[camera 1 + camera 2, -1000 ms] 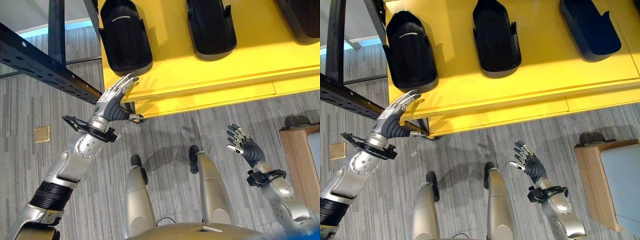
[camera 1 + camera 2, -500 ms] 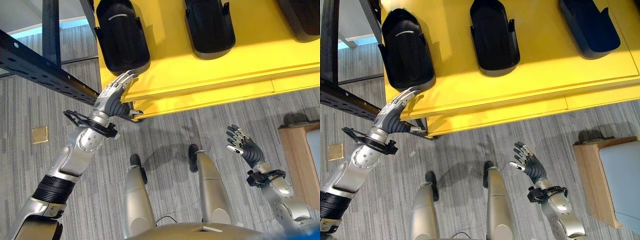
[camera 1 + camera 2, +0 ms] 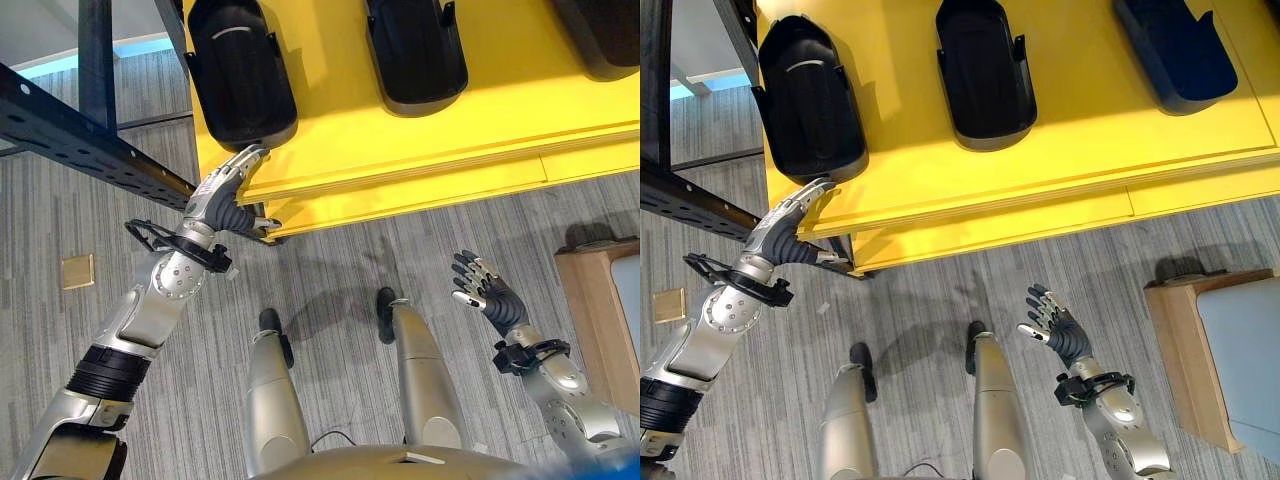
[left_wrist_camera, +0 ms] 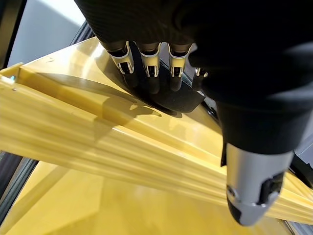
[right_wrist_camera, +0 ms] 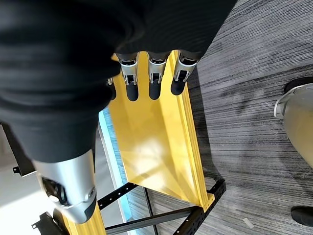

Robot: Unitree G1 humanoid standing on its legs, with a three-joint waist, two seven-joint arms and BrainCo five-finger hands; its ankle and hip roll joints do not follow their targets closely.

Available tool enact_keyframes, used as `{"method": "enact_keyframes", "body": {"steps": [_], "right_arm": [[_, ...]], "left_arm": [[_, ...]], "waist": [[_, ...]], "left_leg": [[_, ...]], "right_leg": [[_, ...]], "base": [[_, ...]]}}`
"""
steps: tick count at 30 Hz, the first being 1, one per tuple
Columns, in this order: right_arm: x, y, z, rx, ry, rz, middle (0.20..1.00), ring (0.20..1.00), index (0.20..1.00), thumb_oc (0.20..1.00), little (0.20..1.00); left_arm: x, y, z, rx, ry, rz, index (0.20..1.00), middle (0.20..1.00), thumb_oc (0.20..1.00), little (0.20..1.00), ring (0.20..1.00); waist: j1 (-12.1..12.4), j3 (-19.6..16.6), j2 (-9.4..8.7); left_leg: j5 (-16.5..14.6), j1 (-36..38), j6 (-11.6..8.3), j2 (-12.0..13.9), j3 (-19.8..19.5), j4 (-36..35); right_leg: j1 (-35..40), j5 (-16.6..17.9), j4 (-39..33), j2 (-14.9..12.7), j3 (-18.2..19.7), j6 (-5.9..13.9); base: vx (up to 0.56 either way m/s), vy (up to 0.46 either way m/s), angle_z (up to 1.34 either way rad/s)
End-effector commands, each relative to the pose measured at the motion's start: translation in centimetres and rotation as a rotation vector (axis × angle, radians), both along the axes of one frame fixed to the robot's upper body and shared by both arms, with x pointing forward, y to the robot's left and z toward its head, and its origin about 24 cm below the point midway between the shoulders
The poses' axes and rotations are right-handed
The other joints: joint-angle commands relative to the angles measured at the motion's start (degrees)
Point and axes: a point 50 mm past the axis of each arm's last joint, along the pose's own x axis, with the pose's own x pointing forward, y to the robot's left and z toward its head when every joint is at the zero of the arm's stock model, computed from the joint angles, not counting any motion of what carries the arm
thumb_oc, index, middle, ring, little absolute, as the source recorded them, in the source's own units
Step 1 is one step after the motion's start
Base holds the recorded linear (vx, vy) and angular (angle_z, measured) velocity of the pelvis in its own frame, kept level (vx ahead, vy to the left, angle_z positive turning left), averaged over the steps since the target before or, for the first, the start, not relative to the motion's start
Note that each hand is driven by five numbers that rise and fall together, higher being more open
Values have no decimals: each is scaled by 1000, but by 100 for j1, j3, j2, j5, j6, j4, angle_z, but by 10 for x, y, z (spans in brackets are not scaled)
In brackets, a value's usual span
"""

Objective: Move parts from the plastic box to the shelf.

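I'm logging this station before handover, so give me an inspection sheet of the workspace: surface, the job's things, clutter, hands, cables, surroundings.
Surface: yellow shelf, boards look intact.
Job's things: three black parts on the shelf, left part, middle part, right part, spaced in a row.
Clutter: small brass plate on the carpet.
Hands: left hand open, fingers straight at the shelf's front edge just below the left part; right hand open, holding nothing, over the carpet.
Cables: thin black cable on the carpet between the robot's legs.
Surroundings: black perforated frame; wooden-edged unit at the robot's right.

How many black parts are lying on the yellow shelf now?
3: one black part at the shelf's left end by the left hand, one in the middle, one to the right. More may lie beyond view.
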Motion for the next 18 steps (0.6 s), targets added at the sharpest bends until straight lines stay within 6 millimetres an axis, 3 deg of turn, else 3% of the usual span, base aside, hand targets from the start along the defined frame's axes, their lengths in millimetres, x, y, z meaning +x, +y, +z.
{"method": "enact_keyframes", "body": {"steps": [1, 18], "right_arm": [[5, 2, 16, 53, -83, 3, 1000, 1000, 1000, 1000, 1000], [3, 2, 11, 52, -53, 14, 1000, 1000, 1000, 1000, 1000]], "left_arm": [[4, -3, 3, -49, -17, -8, 1000, 1000, 1000, 1000, 1000], [9, 12, 8, -92, -35, 65, 1000, 1000, 1000, 1000, 1000]], "waist": [[-37, -159, 3], [-41, -186, 4]], "left_leg": [[230, -272, 230, -41, -154, 132], [214, -329, 228, -30, -152, 171]], "right_leg": [[286, 510, -320, -124, 170, 222], [222, 526, -299, -115, 183, 208]], "base": [[0, 0, 0], [0, 0, 0]]}}
